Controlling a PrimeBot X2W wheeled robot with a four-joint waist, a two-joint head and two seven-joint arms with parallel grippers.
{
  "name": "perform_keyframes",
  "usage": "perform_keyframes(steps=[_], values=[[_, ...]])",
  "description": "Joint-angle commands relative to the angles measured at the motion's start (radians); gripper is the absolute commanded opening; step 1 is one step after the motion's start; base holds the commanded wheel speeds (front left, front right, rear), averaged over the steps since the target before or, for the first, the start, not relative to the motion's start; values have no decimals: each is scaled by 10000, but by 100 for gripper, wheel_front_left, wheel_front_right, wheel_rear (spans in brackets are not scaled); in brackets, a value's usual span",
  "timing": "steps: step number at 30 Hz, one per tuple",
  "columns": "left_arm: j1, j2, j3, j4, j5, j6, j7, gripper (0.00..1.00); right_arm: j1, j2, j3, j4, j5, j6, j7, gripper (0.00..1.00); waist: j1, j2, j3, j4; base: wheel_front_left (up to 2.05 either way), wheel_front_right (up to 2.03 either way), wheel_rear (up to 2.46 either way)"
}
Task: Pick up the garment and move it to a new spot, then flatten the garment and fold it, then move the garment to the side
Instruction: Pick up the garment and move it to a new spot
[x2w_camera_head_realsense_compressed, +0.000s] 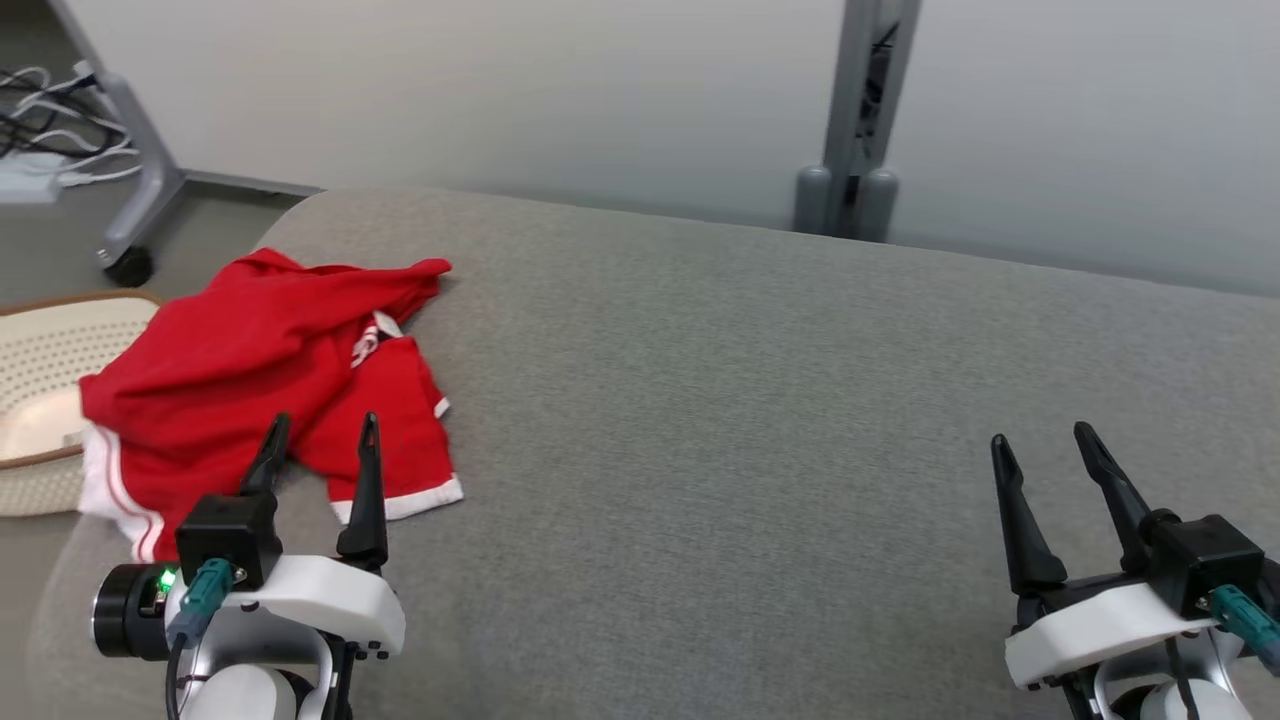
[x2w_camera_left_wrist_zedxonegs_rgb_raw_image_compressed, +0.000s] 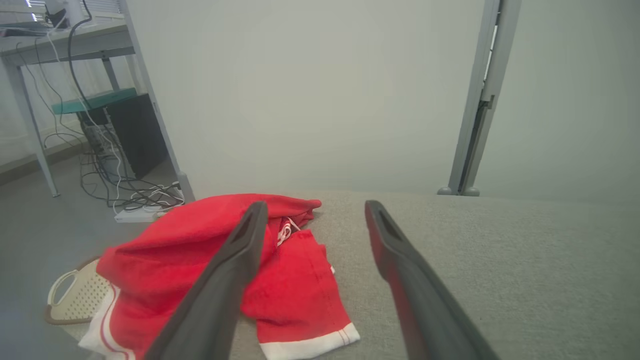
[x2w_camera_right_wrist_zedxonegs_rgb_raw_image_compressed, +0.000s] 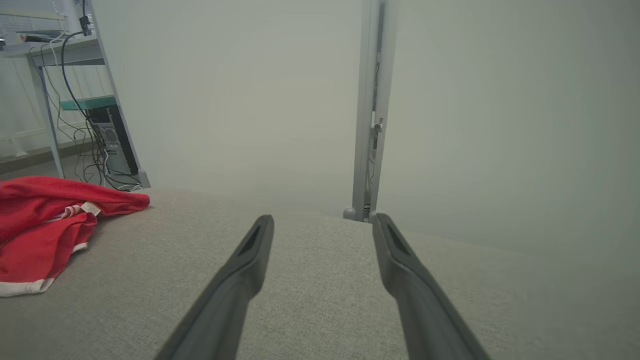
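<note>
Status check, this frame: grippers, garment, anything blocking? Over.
Left gripper open by garment; right gripper open over cushion. Garment crumpled, ungripped. Basket beside it.

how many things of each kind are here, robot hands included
garments: 1, the red garment, crumpled
baskets: 1, the cream basket
hands: 2, the left hand and the right hand, both open
total: 4
</note>
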Motion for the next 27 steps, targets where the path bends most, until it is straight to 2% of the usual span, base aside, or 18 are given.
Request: perform_keyframes(steps=[1,7,13,27], values=[[-20,61,63,2,-66,47,-28,100,-82,-54,17,-17,-18,20,-26,100,-1,0,100,715,0,0,0],[68,123,230,45,-210,150,-152,100,-142,-64,305,-30,-55,18,30,100,-1,0,122,1747,0,0,0],[97,159,241,73,-308,128,-172,100,-143,-64,489,-79,78,18,-42,100,-1,0,90,2386,0,0,0],[157,223,166,-80,-381,261,-107,100,-207,-63,599,35,206,17,-106,100,-1,0,77,2488,0,0,0]])
